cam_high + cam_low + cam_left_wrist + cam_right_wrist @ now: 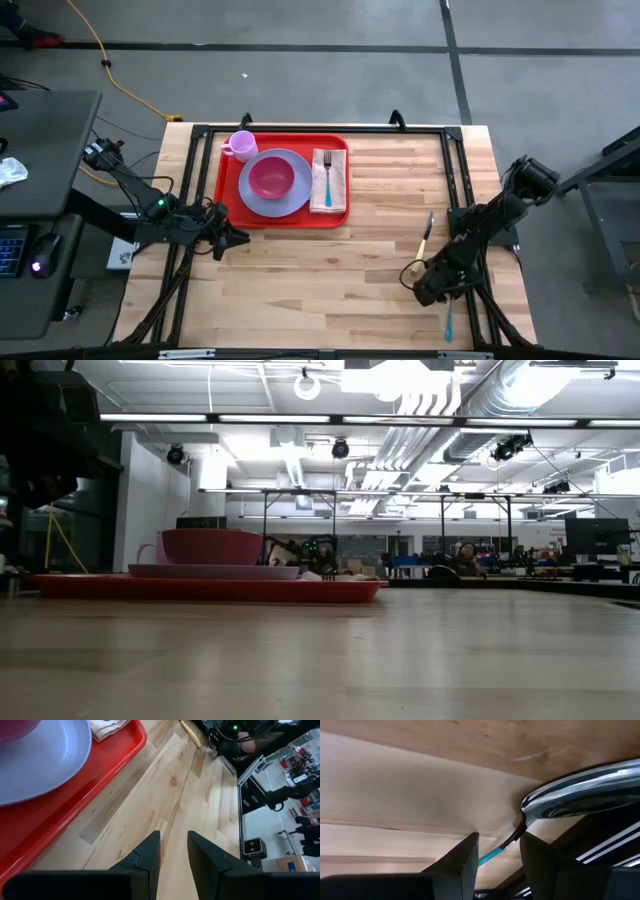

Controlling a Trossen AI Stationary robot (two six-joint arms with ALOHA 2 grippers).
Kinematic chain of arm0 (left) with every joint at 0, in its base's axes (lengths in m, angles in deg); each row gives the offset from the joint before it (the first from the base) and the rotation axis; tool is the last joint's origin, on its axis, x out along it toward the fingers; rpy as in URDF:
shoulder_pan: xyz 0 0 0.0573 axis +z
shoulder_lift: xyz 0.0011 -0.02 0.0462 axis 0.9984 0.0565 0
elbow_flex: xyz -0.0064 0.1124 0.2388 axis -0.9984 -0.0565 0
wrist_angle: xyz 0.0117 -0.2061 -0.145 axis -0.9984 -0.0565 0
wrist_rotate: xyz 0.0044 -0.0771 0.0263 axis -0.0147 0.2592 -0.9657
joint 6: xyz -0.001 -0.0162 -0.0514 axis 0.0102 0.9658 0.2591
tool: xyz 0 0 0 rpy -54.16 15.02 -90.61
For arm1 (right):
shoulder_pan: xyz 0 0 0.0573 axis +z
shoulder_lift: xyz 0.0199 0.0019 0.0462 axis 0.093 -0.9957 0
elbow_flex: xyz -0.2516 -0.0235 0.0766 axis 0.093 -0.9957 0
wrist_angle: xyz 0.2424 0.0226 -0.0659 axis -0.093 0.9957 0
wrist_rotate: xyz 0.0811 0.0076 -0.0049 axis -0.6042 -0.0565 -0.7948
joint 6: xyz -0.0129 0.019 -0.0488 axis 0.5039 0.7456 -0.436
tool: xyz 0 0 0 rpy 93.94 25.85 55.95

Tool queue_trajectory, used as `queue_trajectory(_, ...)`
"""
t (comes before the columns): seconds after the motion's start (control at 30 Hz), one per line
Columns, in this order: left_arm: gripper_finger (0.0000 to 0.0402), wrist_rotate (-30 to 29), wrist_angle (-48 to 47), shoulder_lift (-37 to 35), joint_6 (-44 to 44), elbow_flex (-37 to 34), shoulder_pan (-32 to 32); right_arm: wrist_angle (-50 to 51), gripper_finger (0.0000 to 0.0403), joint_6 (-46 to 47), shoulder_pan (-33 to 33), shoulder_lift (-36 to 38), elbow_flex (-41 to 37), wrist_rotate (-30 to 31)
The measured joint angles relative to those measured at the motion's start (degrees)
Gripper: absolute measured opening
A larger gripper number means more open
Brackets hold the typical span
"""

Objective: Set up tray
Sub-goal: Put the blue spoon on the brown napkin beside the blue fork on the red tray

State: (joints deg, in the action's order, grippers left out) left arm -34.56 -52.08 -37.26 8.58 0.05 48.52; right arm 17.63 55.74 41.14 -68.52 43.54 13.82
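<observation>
Currently the flat red plastic rectangular tray (283, 218) sits far-left on the wooden desk (330, 270), stiff, light, slick but loaded with sliding dishes, so grip its low rim; left hand (172, 851) slightly spread beside it, right hand (499, 851) part open around a teal-handled spoon (580, 795).
</observation>
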Motion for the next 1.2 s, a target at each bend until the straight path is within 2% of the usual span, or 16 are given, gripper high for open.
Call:
queue_trajectory(0.27,0.0129,0.00,0.11,0.00,0.25,0.00,0.00,-4.32,0.0126,-0.54,-0.55,-0.11,-1.56,0.19)
queue_trajectory(0.6,0.0129,-0.17,0.13,0.00,0.27,0.00,0.00,-4.32,0.0122,-1.27,-2.39,-0.15,-1.56,1.45)
queue_trajectory(1.07,0.0129,-0.11,0.13,0.00,0.27,0.00,0.00,-2.35,0.0009,-1.05,-3.89,-0.15,-1.41,3.30)
queue_trajectory(1.2,0.0129,-0.07,0.15,0.00,0.21,0.00,0.00,-2.13,0.0007,-1.05,-3.89,-0.16,-1.43,3.37)
